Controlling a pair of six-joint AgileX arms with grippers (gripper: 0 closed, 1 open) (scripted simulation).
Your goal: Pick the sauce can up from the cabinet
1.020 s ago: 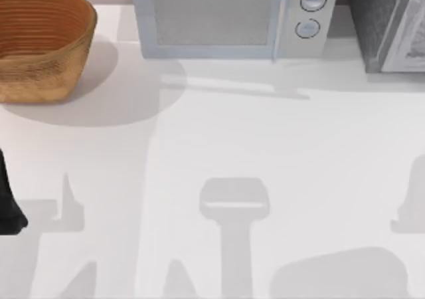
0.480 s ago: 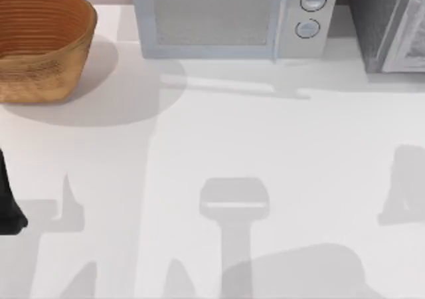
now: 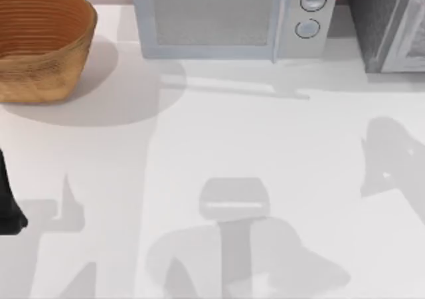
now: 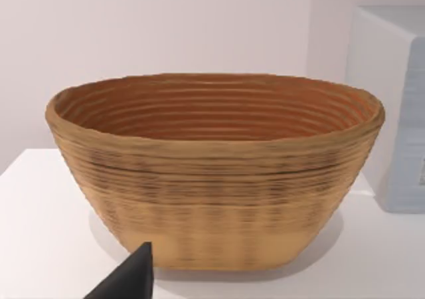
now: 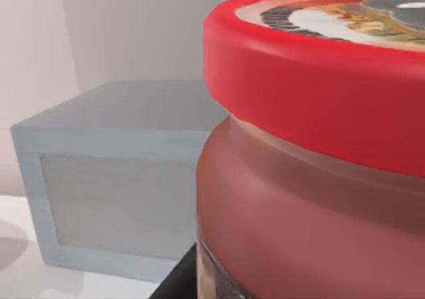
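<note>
Three views guide us. From above, the cabinet [image 3: 388, 26] fills the table's far right corner beside the microwave [image 3: 232, 20], the basket [image 3: 40, 43] far left; our left arm [image 3: 8, 206] sits parked at the left edge. Its wrist view faces the basket. Our right wrist view has the sauce can [image 5: 319, 159] looming close; we grip it, and it is already lifted

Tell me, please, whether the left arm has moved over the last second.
No. The left arm sits at the top view's left edge, the same way off from the basket as before.
</note>
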